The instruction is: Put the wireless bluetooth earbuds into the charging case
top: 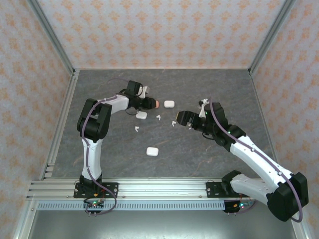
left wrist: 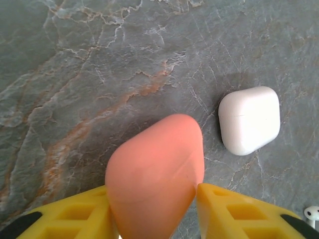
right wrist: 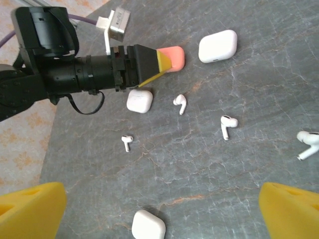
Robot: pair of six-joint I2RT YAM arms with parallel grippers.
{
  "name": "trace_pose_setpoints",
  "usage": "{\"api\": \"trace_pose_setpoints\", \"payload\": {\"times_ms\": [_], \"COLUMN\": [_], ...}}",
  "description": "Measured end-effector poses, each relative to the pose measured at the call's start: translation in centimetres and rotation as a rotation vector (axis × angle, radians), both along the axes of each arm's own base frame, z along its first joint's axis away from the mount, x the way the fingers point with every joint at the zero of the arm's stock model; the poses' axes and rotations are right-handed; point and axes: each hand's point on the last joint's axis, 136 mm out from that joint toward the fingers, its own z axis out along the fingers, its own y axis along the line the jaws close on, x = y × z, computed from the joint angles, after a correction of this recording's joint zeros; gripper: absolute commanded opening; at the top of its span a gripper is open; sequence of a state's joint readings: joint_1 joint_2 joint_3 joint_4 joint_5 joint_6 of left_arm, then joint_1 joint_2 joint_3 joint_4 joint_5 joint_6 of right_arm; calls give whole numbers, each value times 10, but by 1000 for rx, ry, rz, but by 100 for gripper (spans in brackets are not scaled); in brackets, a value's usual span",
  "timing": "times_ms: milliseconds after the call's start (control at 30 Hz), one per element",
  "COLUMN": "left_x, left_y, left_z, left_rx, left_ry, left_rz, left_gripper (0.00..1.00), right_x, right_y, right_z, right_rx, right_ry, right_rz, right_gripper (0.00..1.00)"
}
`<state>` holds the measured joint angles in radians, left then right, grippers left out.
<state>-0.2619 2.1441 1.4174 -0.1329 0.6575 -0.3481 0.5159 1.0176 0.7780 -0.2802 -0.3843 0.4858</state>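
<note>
Nearest the arm bases sits a white case (top: 152,151), lid down and alone on the tabletop (top: 99,149); it looks parked for a later turn. Beyond it the loose earbuds (right wrist: 180,103) lie scattered flat, well apart from one another and outside every case, so none is seated yet. Just beside one of them hovers the right hand (top: 178,118), its fingers spread wide with nothing between, probably poised to pick up a bud once a case is ready. A second white case (right wrist: 139,100) lies shut beside the left arm's wrist. Farther out, the left hand (left wrist: 152,199) has its yellow fingers (left wrist: 234,214) pressed to both flanks of the pink case (left wrist: 154,169), clamped on it low over the tabletop. I cannot tell whether the case touches down. The hold is likely meant to set it down on the tabletop. Farthest, a third white case (left wrist: 249,119) rests near the pink one, not touching it.
</note>
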Motion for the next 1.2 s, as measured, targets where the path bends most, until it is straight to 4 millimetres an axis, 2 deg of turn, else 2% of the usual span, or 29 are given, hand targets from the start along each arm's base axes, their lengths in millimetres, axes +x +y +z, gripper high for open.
{"api": "trace_pose_setpoints", "payload": {"times_ms": [133,200,300,400,467,533,600,700,867,1033,1200], "left_x": [1,2,6,-1,-12,-28,-46,-68,-101,-134,-147], "left_y": [8,12,16,22,28,35,44,66,106,136,168], "left_z": [4,14,44,88,120,142,155,154,116,99,89], "left_rx": [45,57,54,38,27,13,-5,-26,-35,-43,-60], "left_ry": [-11,-29,-95,-181,-249,-304,-337,-340,-240,-206,-189], "left_rz": [15,22,30,43,57,73,100,174,312,427,547], "left_gripper": [53,55,57,59,62,66,70,74,80,87,89], "right_x": [-5,-7,-11,-18,-26,-35,-44,-60,-75,-88,-92], "right_y": [-8,-12,-18,-15,-7,3,15,39,82,116,134], "right_z": [-1,0,3,0,-5,-12,-19,-34,-65,-94,-115], "right_rx": [-54,-89,-146,-206,-252,-302,-348,-429,-577,-711,-792], "right_ry": [4,9,11,12,20,27,32,40,70,73,52], "right_rz": [2,4,10,43,83,131,186,295,475,665,807], "right_gripper": [99,99,96,96,96,96,96,95,95,95,95]}}
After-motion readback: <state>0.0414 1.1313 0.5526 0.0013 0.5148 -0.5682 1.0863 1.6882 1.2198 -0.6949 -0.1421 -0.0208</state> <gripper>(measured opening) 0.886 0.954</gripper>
